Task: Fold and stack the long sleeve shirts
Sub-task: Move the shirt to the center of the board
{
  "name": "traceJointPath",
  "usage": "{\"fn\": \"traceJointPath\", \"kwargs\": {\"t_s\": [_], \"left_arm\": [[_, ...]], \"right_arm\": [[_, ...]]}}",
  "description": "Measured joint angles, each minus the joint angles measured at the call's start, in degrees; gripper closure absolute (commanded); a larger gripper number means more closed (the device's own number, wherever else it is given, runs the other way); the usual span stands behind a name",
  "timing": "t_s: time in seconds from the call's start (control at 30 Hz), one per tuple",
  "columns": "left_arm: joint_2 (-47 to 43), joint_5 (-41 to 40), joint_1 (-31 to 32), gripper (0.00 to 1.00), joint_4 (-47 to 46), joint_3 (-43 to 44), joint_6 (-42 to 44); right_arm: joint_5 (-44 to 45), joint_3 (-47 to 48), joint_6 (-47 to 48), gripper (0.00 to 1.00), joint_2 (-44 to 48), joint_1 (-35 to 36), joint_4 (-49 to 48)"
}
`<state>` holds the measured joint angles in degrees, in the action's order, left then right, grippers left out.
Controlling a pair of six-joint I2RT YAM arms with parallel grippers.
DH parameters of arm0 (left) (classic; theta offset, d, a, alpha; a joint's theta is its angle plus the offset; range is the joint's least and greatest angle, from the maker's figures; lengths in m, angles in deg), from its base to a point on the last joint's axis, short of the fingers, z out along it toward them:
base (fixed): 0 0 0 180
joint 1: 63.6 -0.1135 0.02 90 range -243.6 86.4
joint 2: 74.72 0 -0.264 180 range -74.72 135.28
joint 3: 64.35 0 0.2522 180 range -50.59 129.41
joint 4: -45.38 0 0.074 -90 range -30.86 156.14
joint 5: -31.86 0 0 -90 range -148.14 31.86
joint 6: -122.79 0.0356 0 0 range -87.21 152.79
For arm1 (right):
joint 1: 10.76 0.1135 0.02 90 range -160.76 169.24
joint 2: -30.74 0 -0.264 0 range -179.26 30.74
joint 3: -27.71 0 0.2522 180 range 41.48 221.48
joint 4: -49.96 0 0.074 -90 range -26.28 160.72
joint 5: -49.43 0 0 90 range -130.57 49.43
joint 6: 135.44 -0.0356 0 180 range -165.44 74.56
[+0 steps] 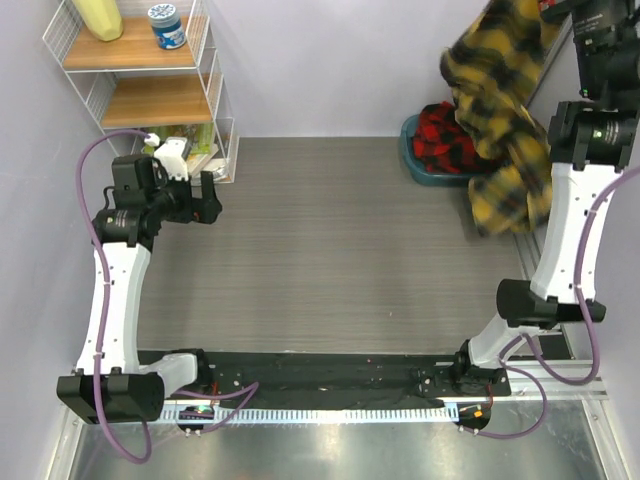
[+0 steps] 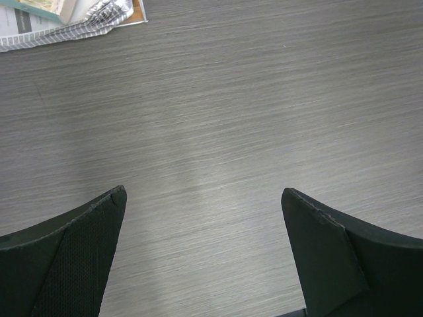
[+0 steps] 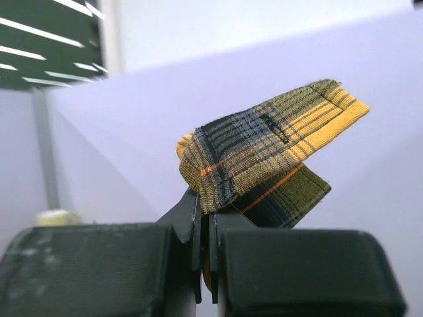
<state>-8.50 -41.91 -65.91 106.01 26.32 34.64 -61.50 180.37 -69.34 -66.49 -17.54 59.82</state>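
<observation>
My right gripper (image 3: 206,205) is shut on the yellow-and-black plaid shirt (image 1: 500,110) and holds it high at the far right, so it hangs well above the table. A fold of that shirt (image 3: 271,155) sticks out above the shut jaws in the right wrist view. The red-and-black plaid shirt (image 1: 440,138) lies bunched in the teal basin (image 1: 412,160) at the back right, partly hidden by the hanging shirt. My left gripper (image 1: 205,197) is open and empty above the table's left side; its fingers (image 2: 73,251) frame bare grey table.
A white wire shelf (image 1: 150,80) with wooden boards, a jar (image 1: 166,25) and a yellow bottle (image 1: 98,18) stands at the back left corner. Papers lie at its foot (image 2: 66,16). The grey wood-grain table (image 1: 340,250) spreads between the arms.
</observation>
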Motion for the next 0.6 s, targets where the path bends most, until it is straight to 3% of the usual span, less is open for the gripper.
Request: {"fn": "traceJointPath", "kwargs": {"t_s": [0.2,0.43,0.53,0.6], "left_arm": [[-1.6,-0.4,0.0,0.00,-1.0,0.0,-2.3],[-2.5,-0.3,0.0,0.00,-1.7,0.0,-4.8],[-2.6,0.1,0.0,0.00,-1.9,-0.1,-5.5],[-2.5,0.3,0.0,0.00,-2.0,-0.1,-5.8]], "right_arm": [[0.5,5.8,-3.7,0.99,2.8,8.7,-7.1],[3.3,7.1,2.0,0.99,3.0,22.3,-9.8],[7.7,1.0,8.2,0.99,6.9,22.5,-8.7],[11.8,-9.3,14.9,0.99,13.4,22.5,-6.1]]}}
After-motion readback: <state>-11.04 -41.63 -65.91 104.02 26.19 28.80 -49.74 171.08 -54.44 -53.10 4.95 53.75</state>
